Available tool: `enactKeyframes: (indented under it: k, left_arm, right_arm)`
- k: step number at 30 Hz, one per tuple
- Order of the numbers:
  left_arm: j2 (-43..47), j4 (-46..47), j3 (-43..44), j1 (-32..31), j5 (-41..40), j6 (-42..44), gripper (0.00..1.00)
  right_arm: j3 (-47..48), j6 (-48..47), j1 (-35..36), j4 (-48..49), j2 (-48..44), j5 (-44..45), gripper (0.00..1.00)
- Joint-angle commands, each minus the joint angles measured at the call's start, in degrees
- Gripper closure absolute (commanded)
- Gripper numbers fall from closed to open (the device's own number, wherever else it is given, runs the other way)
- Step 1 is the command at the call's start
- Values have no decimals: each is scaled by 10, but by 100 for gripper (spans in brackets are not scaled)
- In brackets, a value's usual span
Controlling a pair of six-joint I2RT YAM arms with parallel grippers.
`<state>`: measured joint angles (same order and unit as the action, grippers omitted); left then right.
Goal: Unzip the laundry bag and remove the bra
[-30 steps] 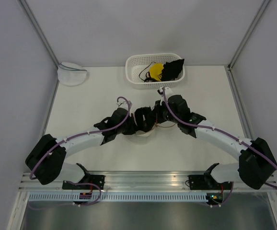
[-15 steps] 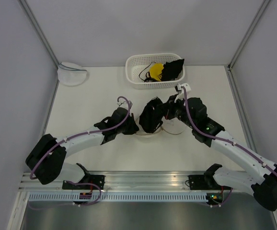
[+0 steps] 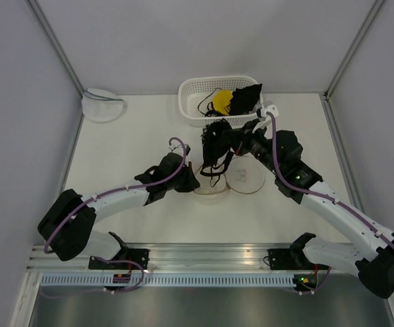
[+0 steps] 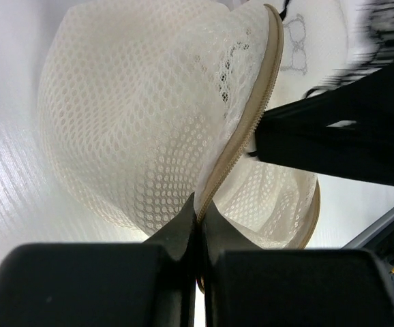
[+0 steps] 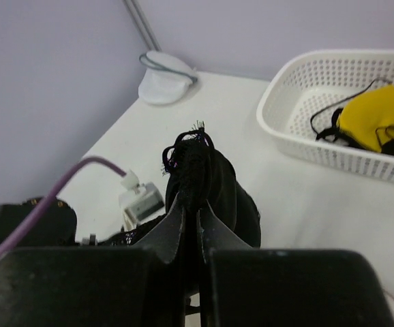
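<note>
White worktop [image 3: 115, 157], grey walls [image 3: 183, 41]: left fingers [image 4: 174, 235] pinch the tan rim [image 4: 251, 122] of the bag [image 4: 135, 122], right fingers [image 5: 173, 225] clamp the bra [image 3: 217, 143], hanging just over the open bag. If it catches on that rim, the bag could get yanked loose.

laundry bag [image 4: 129, 129]: soft white open-weave mesh cloth, and the rim is tan woven zipper tape
bra [image 5: 214, 184]: black cloth, totally matt, with fuzzy thready bits along the top edge
basket [image 5: 320, 153]: white plastic lattice, smooth with a slight shine
yellow fabric item [image 5: 377, 116]: matt cloth
desk [image 3: 115, 157]: white, smooth, with a faint sheen
left tool [image 4: 198, 212], right tool [image 5: 191, 204]: black plastic, pretty matt
</note>
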<state>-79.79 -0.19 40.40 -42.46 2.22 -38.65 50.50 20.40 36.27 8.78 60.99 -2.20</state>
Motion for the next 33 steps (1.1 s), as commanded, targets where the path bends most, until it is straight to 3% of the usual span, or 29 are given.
enactKeyframes:
  k: [1, 9, 15, 20, 29, 33]
  left_arm:
    - [-3, 24, 13, 1, 18, -11, 98]
    - [8, 26, 11, 1, 26, -10, 98]
    - [4, 33, 12, 1, 36, -8, 98]
    - [3, 40, 10, 0, 49, -11, 98]
    - [12, 42, 4, 0, 53, -11, 98]
    - [13, 44, 0, 0, 53, -12, 98]
  right_arm:
    - [79, -35, -8, 16, 16, 43, 100]
    - [168, -59, -51, 33, 137, 78, 100]
    - [320, -63, -101, 52, 307, 56, 100]
    - [511, -41, -127, 32, 463, 32, 100]
    - [714, -29, -155, 39, 608, 16, 99]
    - [807, -28, -163, -16, 685, 38, 99]
